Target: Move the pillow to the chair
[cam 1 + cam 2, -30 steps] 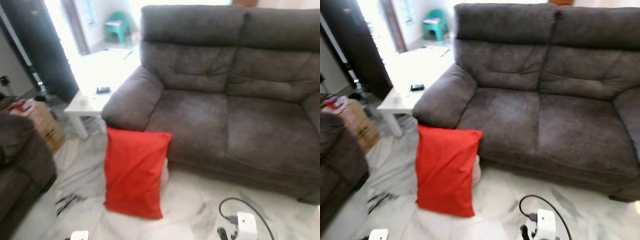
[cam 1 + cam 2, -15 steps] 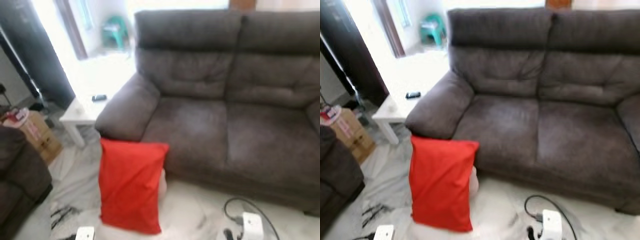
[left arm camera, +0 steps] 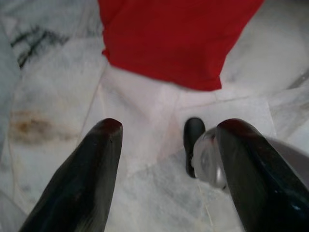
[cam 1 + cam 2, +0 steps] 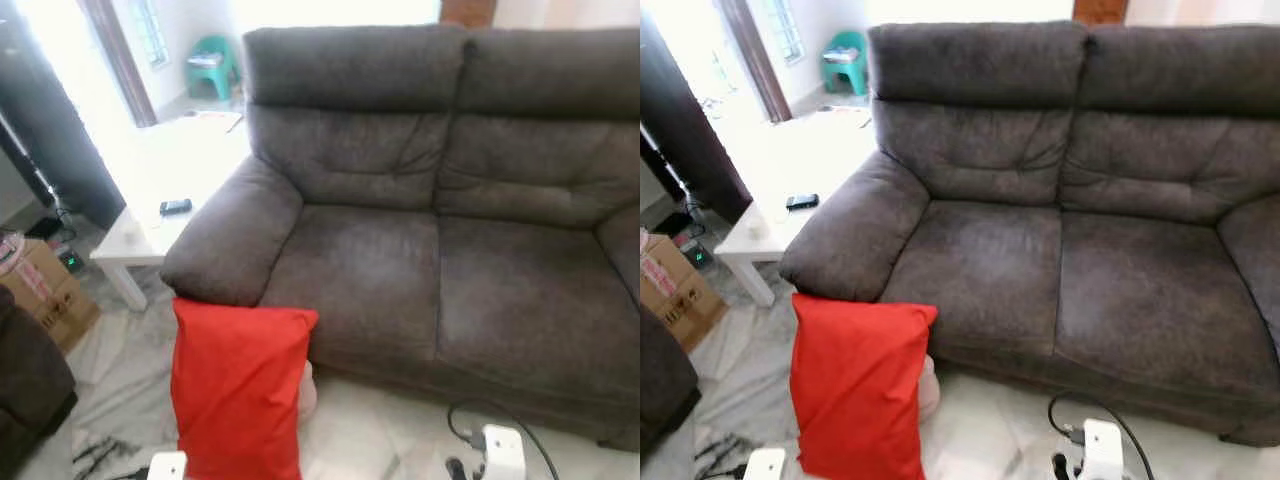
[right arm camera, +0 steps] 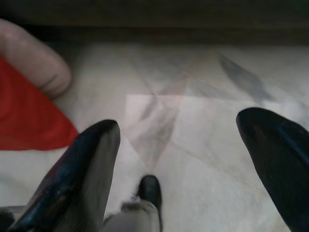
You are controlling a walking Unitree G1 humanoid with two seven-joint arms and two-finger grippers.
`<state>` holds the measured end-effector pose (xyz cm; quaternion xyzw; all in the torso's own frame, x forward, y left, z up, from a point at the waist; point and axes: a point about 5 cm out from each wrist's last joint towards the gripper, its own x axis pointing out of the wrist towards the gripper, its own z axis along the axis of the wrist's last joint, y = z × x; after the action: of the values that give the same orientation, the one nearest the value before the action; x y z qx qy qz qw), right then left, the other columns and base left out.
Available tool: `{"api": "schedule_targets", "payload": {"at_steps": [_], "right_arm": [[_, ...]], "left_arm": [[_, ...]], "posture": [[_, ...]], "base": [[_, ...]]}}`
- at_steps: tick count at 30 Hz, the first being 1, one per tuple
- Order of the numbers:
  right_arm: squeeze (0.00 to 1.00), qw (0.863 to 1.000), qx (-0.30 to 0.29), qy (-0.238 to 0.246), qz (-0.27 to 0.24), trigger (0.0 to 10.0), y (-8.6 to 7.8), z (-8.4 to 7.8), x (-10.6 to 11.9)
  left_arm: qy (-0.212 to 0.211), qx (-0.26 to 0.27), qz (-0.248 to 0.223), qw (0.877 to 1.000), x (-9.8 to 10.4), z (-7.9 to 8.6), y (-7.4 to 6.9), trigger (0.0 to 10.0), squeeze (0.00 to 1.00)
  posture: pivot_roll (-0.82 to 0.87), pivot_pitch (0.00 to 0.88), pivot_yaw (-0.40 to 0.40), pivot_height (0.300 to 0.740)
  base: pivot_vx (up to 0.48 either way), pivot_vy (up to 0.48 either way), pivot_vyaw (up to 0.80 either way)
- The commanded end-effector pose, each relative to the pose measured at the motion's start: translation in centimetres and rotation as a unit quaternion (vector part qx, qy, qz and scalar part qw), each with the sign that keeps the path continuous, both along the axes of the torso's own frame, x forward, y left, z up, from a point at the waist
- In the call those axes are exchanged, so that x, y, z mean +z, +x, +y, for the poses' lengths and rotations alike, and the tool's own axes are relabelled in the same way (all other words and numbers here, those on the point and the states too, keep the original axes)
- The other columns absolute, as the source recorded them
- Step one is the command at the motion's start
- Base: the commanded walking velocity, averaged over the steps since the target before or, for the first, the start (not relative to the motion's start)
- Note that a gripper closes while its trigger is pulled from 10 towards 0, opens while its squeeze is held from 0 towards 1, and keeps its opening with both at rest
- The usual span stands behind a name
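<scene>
The red pillow (image 4: pixel 235 390) stands upright on the marble floor and leans against the front of the grey sofa (image 4: pixel 400 250), below its left armrest. A pale cushion (image 5: pixel 34 58) peeks out behind it. A teal plastic chair (image 4: pixel 212 62) stands far back in the bright doorway. Part of a dark armchair (image 4: pixel 25 380) shows at the left edge. Both arms hang low. My left gripper (image 3: pixel 170 128) is open above the floor, just short of the pillow's lower edge (image 3: pixel 178 38). My right gripper (image 5: pixel 181 125) is open over bare floor, with the pillow's corner (image 5: pixel 24 116) to one side.
A low white table (image 4: pixel 150 170) with a small black device (image 4: pixel 175 207) stands beside the sofa's left armrest. A cardboard box (image 4: pixel 40 295) sits on the floor left of it. Dark marble veins mark the floor near the armchair.
The camera has moved forward and turned a little, so sofa and pillow sit lower and further left in the picture. The pillow itself has not moved. Both grippers stay open.
</scene>
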<state>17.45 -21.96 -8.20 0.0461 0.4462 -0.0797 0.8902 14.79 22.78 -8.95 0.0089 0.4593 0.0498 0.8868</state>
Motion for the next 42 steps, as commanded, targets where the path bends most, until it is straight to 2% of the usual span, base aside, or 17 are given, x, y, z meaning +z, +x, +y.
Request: {"api": "schedule_targets", "payload": {"at_steps": [1,11,17,20,42], "right_arm": [[0.00,1.000,0.006,0.005,-0.001,10.0,0.1,0.4,0.0],[0.00,1.000,0.014,0.003,0.001,10.0,0.2,0.3,0.0],[0.00,1.000,0.021,0.000,0.001,10.0,0.2,0.4,0.0],[0.00,1.000,0.023,-0.002,0.005,10.0,-0.7,-0.3,-0.2],[0.00,1.000,0.023,-0.003,0.018,10.0,-2.1,-0.9,-0.6]], "left_arm": [[0.002,0.003,0.012,1.000,-0.2,0.4,-0.5,10.0,0.00],[0.002,0.001,0.012,1.000,-0.2,0.3,-0.5,10.0,0.00],[0.004,-0.001,0.013,1.000,-0.1,0.3,-0.4,10.0,0.00],[0.003,-0.002,0.014,1.000,-0.1,0.3,-0.4,10.0,0.00],[0.002,0.000,0.015,1.000,-0.1,0.3,-0.4,10.0,0.00]], "posture": [[-0.05,0.000,0.031,0.740],[-0.05,0.000,0.032,0.740],[-0.05,0.000,0.031,0.740],[-0.05,0.000,0.030,0.740],[-0.05,0.000,0.025,0.740]], "base": [[0.274,0.000,0.00],[0.256,0.000,0.00],[0.000,0.000,0.15],[0.000,0.000,0.80],[0.000,0.000,0.80]]}}
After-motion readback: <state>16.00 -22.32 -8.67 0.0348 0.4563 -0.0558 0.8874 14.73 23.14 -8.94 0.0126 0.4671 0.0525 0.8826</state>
